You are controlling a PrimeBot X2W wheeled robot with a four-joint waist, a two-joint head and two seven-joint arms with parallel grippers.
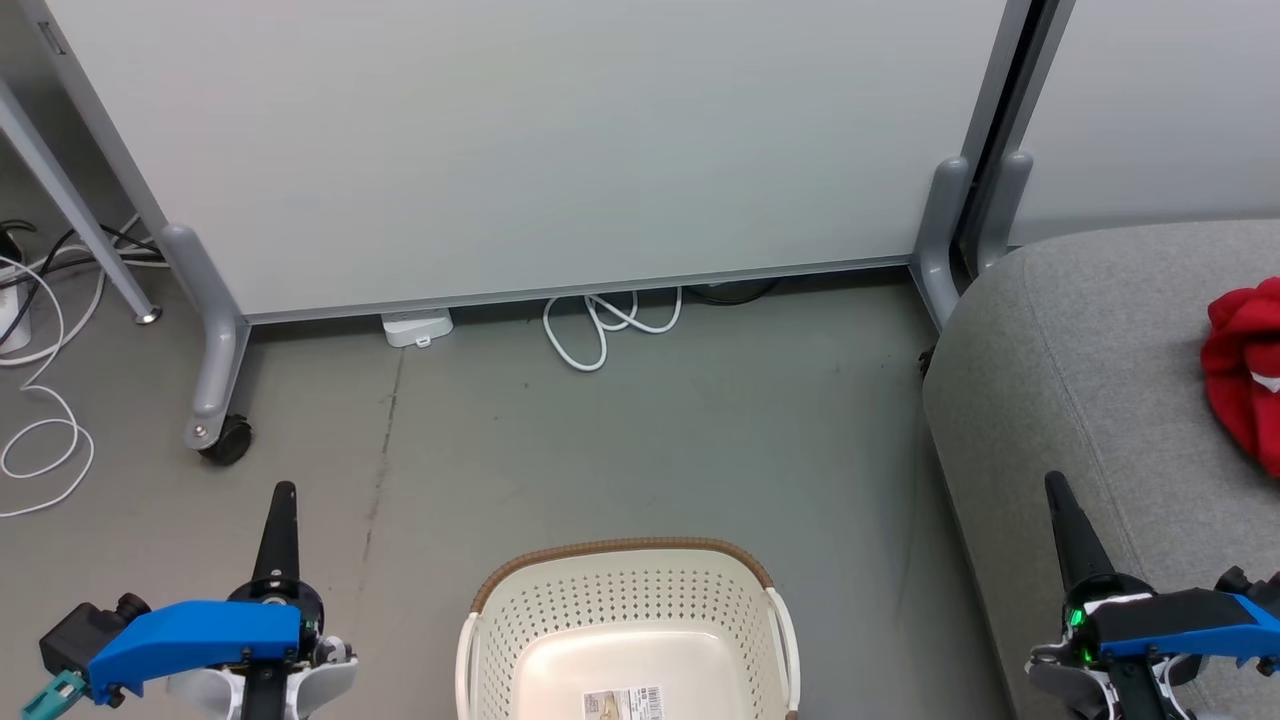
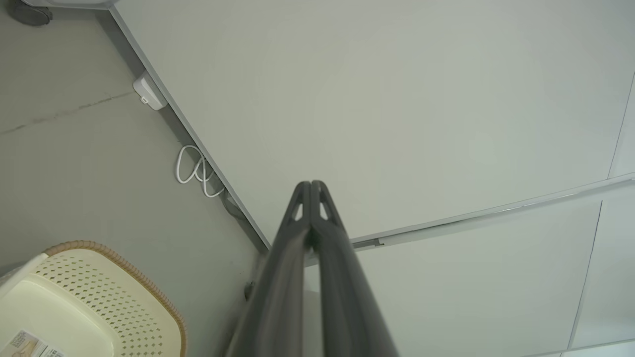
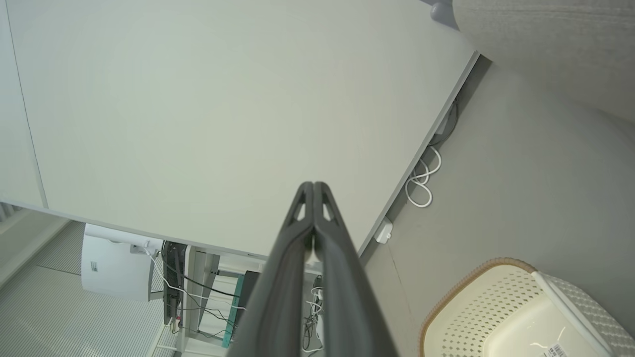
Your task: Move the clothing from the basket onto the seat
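Both pairs of jaws are pressed together, gripping nothing. Between them on the grey floor (image 1: 600, 430) stands the oval cream-white perforated plastic basket (image 1: 620, 600) with a brown rim. Crumpled red clothing (image 1: 1238, 370) lies on the grey fabric seat (image 1: 1080, 380) at right, its visible part elongated away from the robot.

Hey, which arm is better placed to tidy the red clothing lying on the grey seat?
Right. The right gripper sits at the edge of the seat, on the same side as the clothing. The left gripper is over the floor, left of the basket. Both are shut and empty.
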